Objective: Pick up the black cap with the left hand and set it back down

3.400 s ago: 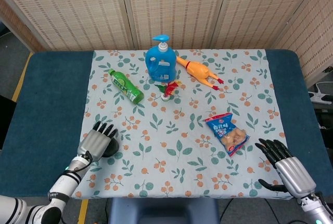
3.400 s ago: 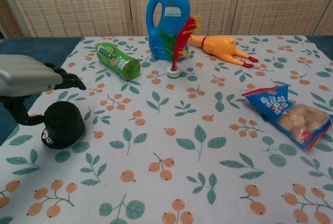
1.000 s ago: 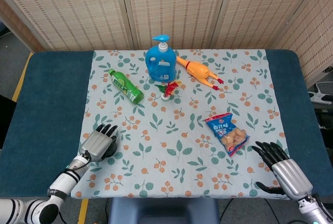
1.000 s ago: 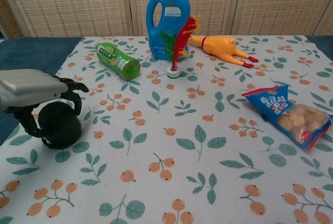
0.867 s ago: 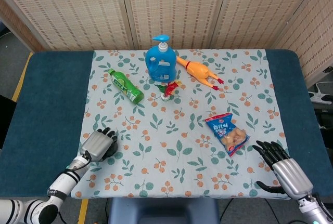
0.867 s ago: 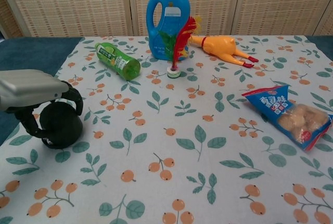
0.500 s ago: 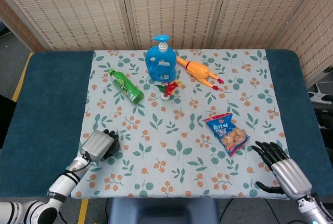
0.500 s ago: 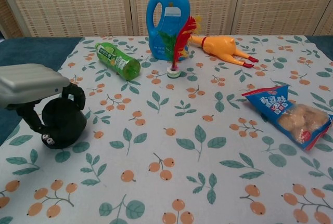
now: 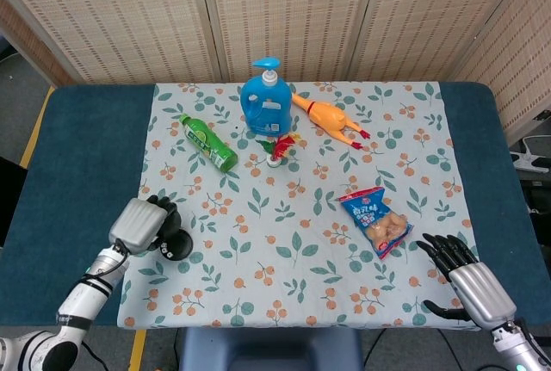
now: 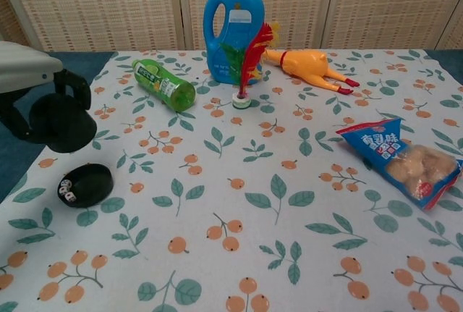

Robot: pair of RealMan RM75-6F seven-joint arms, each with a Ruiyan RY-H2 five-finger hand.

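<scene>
Fingers [image 10: 64,84] of my left hand [image 9: 142,223] are curled around the black cap [image 10: 61,122], and I hold it lifted clear of the table. In the chest view it hangs at the far left, above the cloth's edge, with my dark fingers wrapped over its top and side. Below it and a little toward the centre, a shallow black dish [image 10: 87,184] sits on the floral tablecloth [image 10: 239,203], with a few small white dice [image 10: 66,191] inside it at its left rim. The cap and the dish are apart, not touching.

Over on the other side, my right hand [image 9: 469,281] is held raised near the front right corner of the table [image 9: 77,156], over the blue surface just past the cloth. Its fingers are spread and it holds nothing.

Farther back on the cloth, a green bottle [image 10: 163,85] lies on its side, its cap end pointing away from the centre. Behind it stands a tall blue pump bottle [image 10: 231,30], upright. Just in front of that bottle a feathered shuttlecock [image 10: 244,66] stands on its base, red and green feathers up. A yellow rubber chicken [image 10: 307,64] lies to the right of the blue bottle. A blue snack bag [image 10: 401,158] lies toward the right side, well apart from the rest.

Between my left hand and the green bottle the cloth shows only its leaf and fruit print.
</scene>
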